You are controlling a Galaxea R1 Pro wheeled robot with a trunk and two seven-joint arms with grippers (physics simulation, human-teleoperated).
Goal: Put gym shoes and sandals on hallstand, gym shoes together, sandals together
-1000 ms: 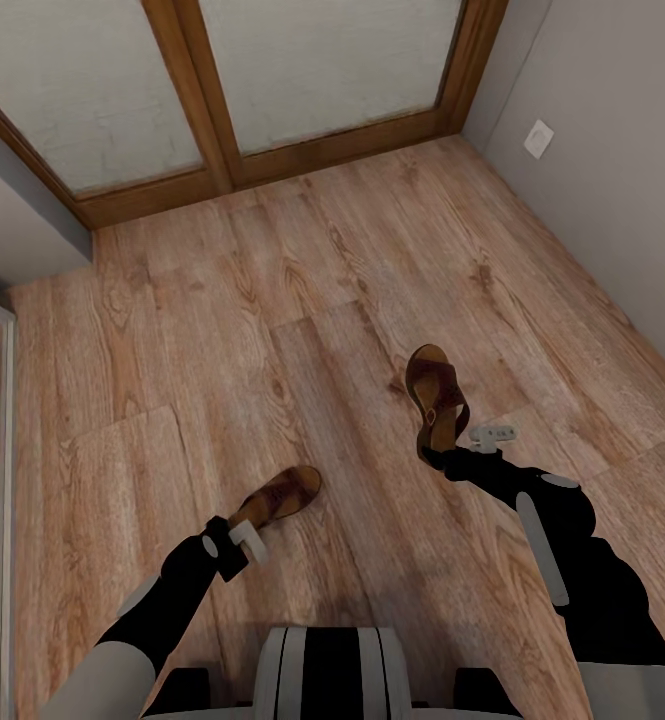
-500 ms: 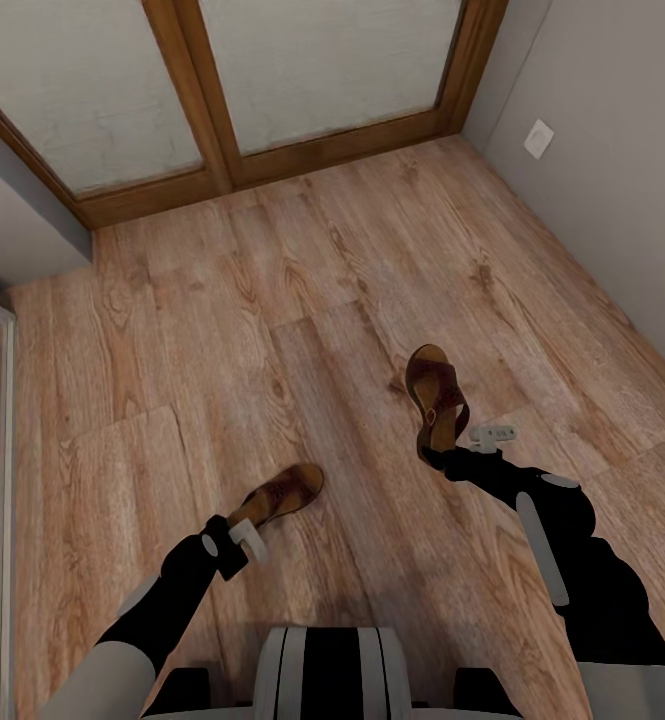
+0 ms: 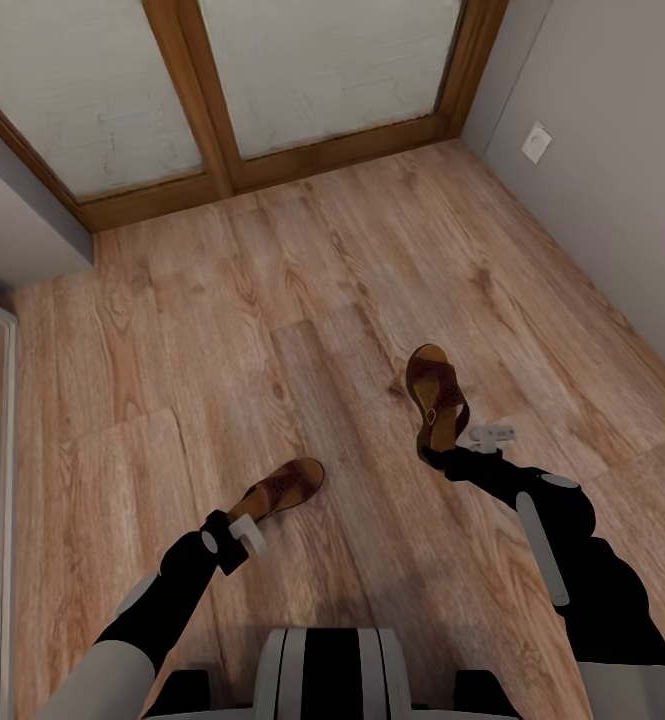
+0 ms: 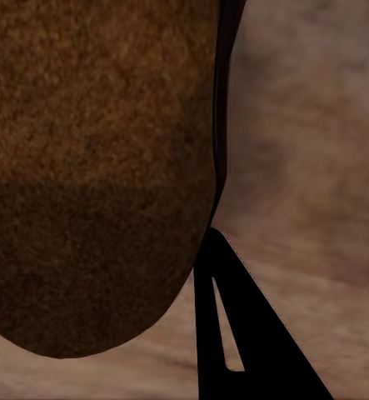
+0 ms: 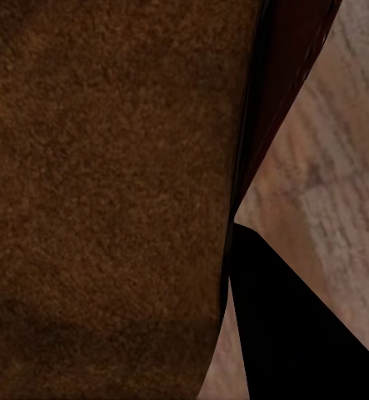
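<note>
At each gripper's tip, I'm gripping 1 sandal: left gripper (image 3: 244, 528) pinching the left sandal (image 3: 280, 490) heel, right gripper (image 3: 469, 447) clamping the right sandal (image 3: 437, 393). I'm carrying both together so they go racked as a pair.

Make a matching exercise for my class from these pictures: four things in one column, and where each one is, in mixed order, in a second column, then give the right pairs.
Column one:
1. sandal at the left gripper
2. sandal at the right gripper
3. wall socket
4. wooden door frame

Column two:
A. on the grey wall at the right of the head view
B. at the far end of the corridor floor
C. near the left gripper, toe pointing up and right
D. by the right gripper, toe pointing away from the robot

Pairs: 1-C, 2-D, 3-A, 4-B
</note>
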